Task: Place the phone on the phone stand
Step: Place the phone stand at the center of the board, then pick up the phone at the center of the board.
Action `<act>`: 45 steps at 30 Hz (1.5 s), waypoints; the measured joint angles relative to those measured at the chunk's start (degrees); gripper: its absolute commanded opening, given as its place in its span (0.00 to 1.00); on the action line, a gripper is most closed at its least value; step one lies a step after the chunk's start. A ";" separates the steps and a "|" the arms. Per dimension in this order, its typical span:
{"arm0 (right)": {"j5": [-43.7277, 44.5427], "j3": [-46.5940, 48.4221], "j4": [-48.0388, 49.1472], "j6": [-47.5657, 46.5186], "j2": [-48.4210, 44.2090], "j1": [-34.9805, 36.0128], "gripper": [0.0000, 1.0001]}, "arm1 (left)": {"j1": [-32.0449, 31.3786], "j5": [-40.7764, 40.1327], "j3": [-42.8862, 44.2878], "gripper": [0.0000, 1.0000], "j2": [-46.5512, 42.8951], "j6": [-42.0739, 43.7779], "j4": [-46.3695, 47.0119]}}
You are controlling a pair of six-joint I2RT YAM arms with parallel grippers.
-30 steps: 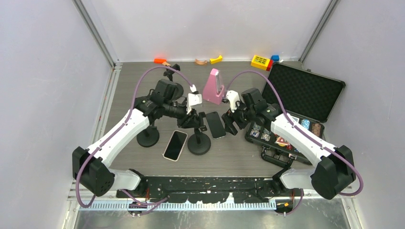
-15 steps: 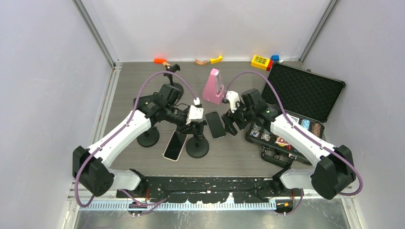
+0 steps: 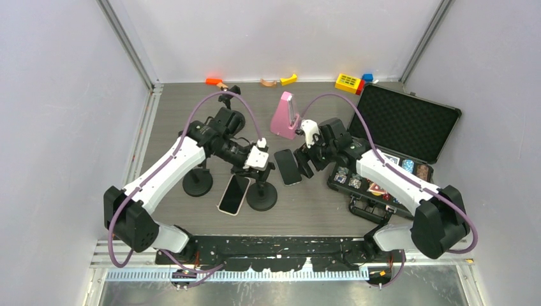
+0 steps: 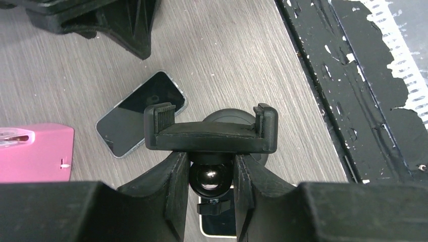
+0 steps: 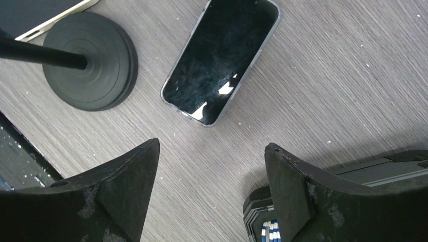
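Observation:
A dark phone (image 3: 288, 166) lies flat on the table mid-scene, also seen in the right wrist view (image 5: 220, 59) and the left wrist view (image 4: 141, 113). A second phone (image 3: 233, 194) with a pale edge lies beside the phone stand's round base (image 3: 262, 196). The phone stand's clamp head (image 4: 211, 132) is empty. My left gripper (image 4: 211, 161) is shut on the phone stand's ball joint just under the clamp. My right gripper (image 5: 212, 145) hovers open just right of the dark phone, nothing between its fingers.
A pink wedge-shaped object (image 3: 284, 116) stands behind the phones. An open black case (image 3: 402, 127) with chips lies at the right, its corner close to my right fingers (image 5: 303, 191). Another stand's base (image 3: 198, 185) sits left. Small toys line the back wall.
My left gripper has swung nearer and lower, turning the stand's head with it. My right arm has shifted slightly toward the back left. Both phones lie where they were.

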 measured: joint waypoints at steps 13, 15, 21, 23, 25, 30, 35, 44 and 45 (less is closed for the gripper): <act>8.33 0.00 7.91 4.81 6.43 4.09 0.88 | 0.92 0.63 0.07 0.18 0.09 11.82 -3.67; 8.85 0.26 8.96 5.51 8.83 4.63 0.93 | 0.92 0.68 0.11 0.25 0.15 12.35 -3.89; 10.40 2.21 11.06 7.72 17.84 5.97 0.95 | 0.94 0.70 -1.29 0.58 -0.92 11.87 -2.05; 11.26 2.73 11.41 8.70 19.65 6.67 0.95 | 1.01 -1.20 -3.39 0.82 -2.08 12.11 0.22; 11.98 3.39 11.50 9.35 20.85 7.43 0.95 | 1.44 -2.51 -5.25 0.99 -2.56 12.04 1.97; 13.27 5.35 11.61 11.43 22.95 8.83 0.96 | 1.79 -3.80 -7.34 1.00 -3.96 8.83 4.76; 15.89 7.65 11.61 13.03 25.55 9.20 0.95 | 1.79 -5.66 -7.45 1.00 -7.74 4.04 6.56; 17.70 9.86 10.95 15.32 29.03 9.20 0.95 | 4.28 -10.60 -8.46 1.00 -12.52 -7.87 10.12; 17.68 9.86 10.86 15.56 29.27 9.20 0.95 | 4.48 -10.99 -8.61 1.00 -12.90 -8.98 10.47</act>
